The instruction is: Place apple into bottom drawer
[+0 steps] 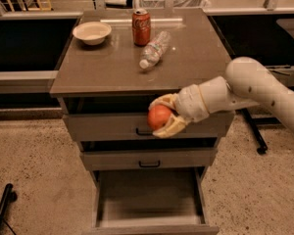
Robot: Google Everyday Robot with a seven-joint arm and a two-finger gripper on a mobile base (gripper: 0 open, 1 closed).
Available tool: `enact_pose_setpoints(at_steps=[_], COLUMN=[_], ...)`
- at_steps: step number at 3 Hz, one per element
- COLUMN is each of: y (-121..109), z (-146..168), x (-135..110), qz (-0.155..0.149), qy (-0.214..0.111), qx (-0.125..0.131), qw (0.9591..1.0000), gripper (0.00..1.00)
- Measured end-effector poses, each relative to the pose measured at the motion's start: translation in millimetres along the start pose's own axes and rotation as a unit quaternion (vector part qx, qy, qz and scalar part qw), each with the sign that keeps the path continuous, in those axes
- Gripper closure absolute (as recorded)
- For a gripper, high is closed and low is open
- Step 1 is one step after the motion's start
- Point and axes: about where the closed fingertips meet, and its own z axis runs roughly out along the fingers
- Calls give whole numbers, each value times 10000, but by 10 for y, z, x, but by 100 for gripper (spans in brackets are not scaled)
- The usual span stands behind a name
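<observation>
The gripper (pixel 157 119) hangs in front of the top drawer (pixel 103 127), its two yellowish fingers (pixel 165 101) closed above and below the apple (pixel 160 117), so the fruit is held in the air against that drawer's face, just off the cabinet's front edge. The white arm (pixel 264 89) reaches in from the right.

By my reckoning this is the carrying step: the apple is off the top and on its way down, not yet over its goal. The bottom drawer (pixel 149 199) stands pulled out below, its grey floor bare. The next move, I'd say, wants the hand lowered past the middle drawer (pixel 108 159) and brought out over the open box before the fingers part, low enough that the apple does not bounce or roll.

Counting up: one apple, three drawers with one of them open, and on the cabinet top (pixel 103 67) one red can (pixel 141 27), one plastic bottle (pixel 154 49) lying on its side, and one pale bowl (pixel 92 33).
</observation>
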Motion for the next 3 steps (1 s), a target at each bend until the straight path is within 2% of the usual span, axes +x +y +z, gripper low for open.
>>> enact_pose_setpoints(at_steps=[1, 2, 3], y=[210, 235, 267], z=[-186, -177, 6], x=[369, 410, 617], qz=[271, 306, 308], qy=[-363, -407, -201], qx=[7, -25, -73], qw=[9990, 9987, 9993], gripper=[100, 100, 100])
